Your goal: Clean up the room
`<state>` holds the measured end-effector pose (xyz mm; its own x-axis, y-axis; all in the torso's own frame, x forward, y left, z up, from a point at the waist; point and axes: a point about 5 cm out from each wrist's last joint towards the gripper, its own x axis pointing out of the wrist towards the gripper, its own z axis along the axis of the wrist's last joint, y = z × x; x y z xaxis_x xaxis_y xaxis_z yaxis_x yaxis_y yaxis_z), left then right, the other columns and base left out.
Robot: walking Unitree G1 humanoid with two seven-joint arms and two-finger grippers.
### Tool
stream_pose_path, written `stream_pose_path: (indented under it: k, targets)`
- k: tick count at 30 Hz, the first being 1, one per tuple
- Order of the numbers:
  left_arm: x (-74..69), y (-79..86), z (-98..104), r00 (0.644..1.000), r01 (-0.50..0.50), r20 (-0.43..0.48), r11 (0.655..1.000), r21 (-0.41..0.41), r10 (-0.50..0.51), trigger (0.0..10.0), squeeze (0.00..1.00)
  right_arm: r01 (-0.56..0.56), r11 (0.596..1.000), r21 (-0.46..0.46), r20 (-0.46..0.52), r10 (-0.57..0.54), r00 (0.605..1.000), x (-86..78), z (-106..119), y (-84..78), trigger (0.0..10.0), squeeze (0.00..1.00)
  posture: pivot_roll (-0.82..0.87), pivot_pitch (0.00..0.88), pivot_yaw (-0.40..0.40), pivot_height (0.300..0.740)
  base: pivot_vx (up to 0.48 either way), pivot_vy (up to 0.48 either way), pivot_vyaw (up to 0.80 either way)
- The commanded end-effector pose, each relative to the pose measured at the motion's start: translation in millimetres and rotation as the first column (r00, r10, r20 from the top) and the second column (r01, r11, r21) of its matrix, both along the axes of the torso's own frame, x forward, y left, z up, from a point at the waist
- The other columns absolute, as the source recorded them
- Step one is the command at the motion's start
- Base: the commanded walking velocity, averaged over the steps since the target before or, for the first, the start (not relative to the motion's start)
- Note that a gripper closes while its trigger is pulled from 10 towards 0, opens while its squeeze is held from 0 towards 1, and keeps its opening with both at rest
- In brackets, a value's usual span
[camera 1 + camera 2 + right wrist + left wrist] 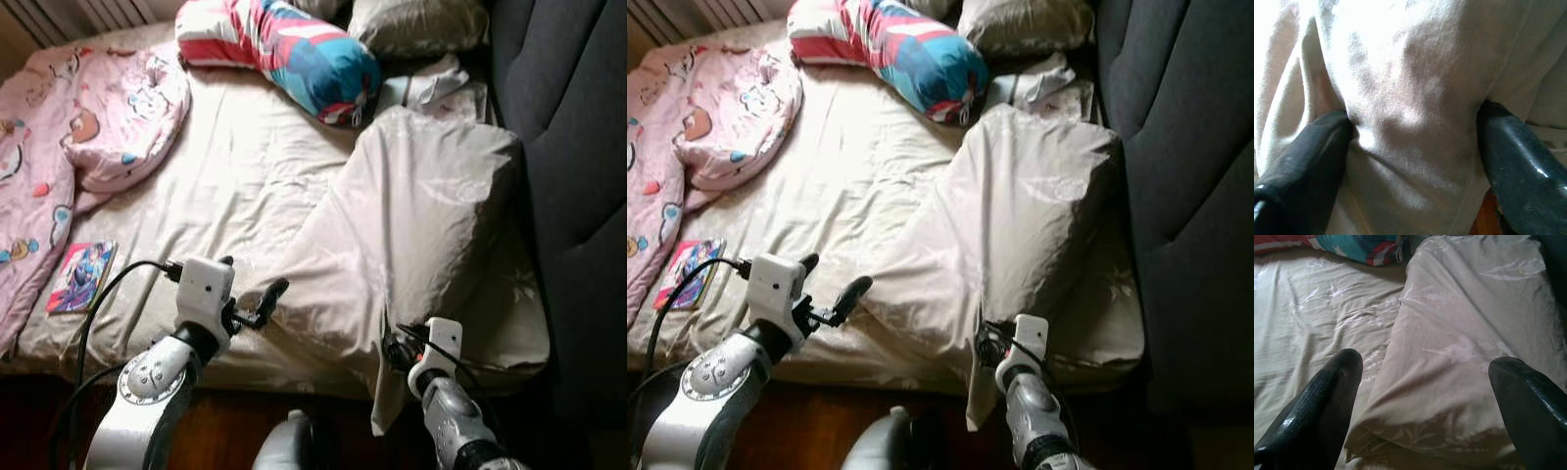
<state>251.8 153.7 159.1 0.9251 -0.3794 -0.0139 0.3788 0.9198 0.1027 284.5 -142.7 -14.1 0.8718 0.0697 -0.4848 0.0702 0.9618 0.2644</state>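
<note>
Now | right gripper (pixel 1410 147) open around cream duvet (pixel 421 215) corner | left gripper (pixel 1425 396) spread beside fold | soft, floppy, light; best held by edge

Bare sheet (pixel 235 186) lies open mid-bed. The folded duvet (pixel 421 215) blocks the right, against the dark headboard (pixel 573 127). Pillows (pixel 284 44) crowd the far end.

Head stereo pair: looking down from above the bed's (pixel 245 166) edge, both eyes sharing the cream duvet (pixel 421 215) and striped pillow (pixel 294 44). Left wrist camera: facing low across the sheet, taking in that duvet. Right wrist camera: pressing close against the duvet cloth
</note>
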Motion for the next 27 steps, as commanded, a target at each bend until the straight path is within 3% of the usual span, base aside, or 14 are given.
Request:
stream_pose_path:
  k: [1,9,27]
  targets:
    - [-1.0,3.8,-0.3,1.000,-0.014,-0.014,1.000,0.017,0.014,10.0,0.00,-0.029,0.999,0.027,-0.098,0.031,0.995,-18.9,-18.0,12.9,0.0,0.00,0.19,0.304,0.236,0.686,0.000,0.000,0.00]
    - [-0.3,-0.3,-3.1,1.000,-0.009,-0.019,1.000,0.013,0.009,10.0,0.00,-0.029,0.999,0.024,-0.087,0.031,0.996,-17.3,-16.6,8.6,0.0,0.00,0.18,0.297,0.229,0.686,0.000,0.000,0.00]
    - [0.1,7.2,-13.2,0.998,-0.041,-0.038,0.999,0.022,0.041,10.0,0.00,-0.051,0.999,0.000,-0.097,0.051,0.994,-21.1,-19.5,9.5,0.0,0.00,0.16,0.270,0.212,0.686,0.000,0.000,0.00]
